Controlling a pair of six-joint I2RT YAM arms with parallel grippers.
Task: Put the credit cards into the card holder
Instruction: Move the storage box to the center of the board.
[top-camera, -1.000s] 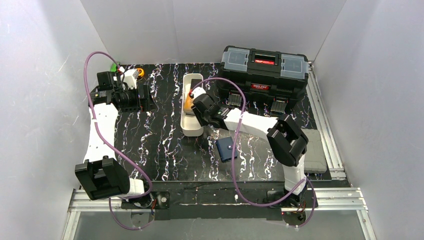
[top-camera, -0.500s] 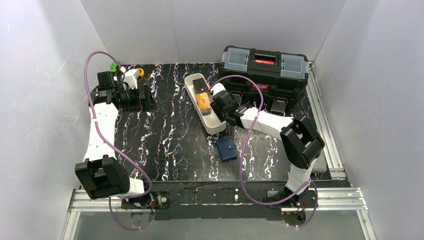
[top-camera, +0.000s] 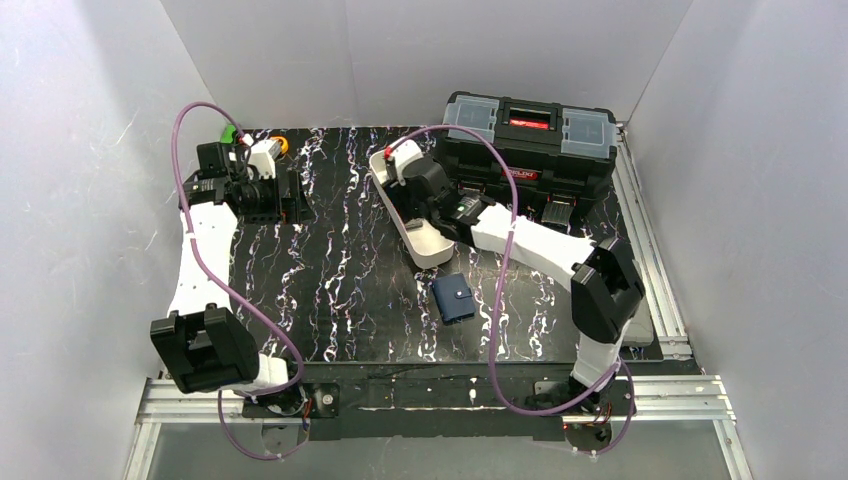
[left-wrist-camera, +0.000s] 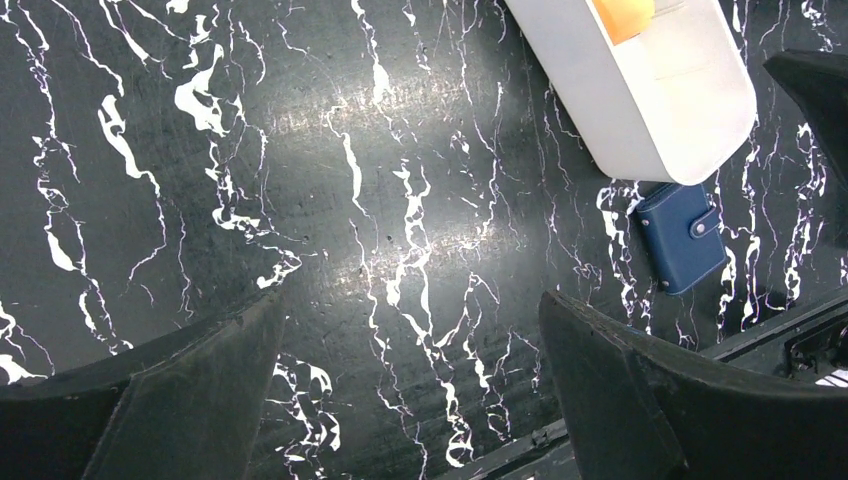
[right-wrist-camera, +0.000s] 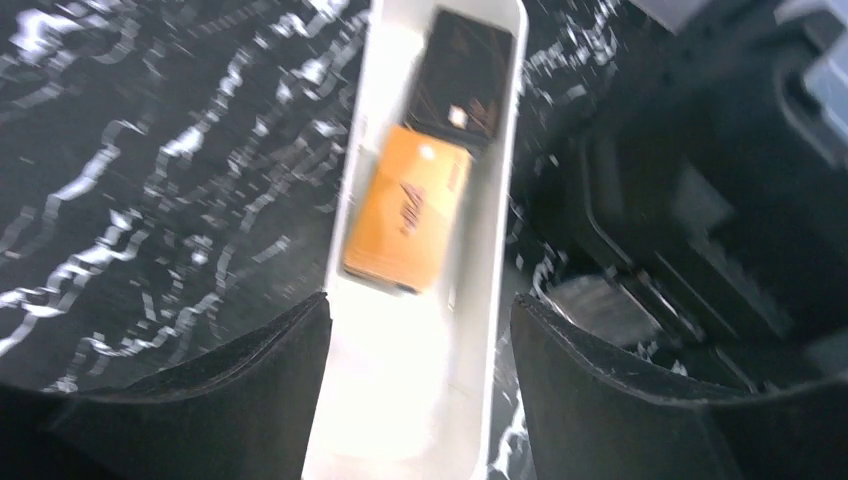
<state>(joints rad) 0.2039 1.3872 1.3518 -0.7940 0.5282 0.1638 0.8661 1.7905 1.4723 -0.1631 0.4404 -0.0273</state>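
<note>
Right claw (right-wrist-camera: 418, 305), spread wide and empty, should drop onto the orange card (right-wrist-camera: 408, 208) just ahead in the tray (right-wrist-camera: 372, 150), pinching its long edges squarely.

I count one orange credit card (right-wrist-camera: 407, 215), one dark credit card (right-wrist-camera: 465, 75), one card holder (left-wrist-camera: 683, 235), one white tray (left-wrist-camera: 640, 120), one toolbox (top-camera: 528, 140).

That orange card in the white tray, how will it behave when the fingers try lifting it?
Probably stiff yet thin: the orange card lies flat on the white tray floor, leaving little edge to pinch. Likely light, it may slide into the dark card.
</note>
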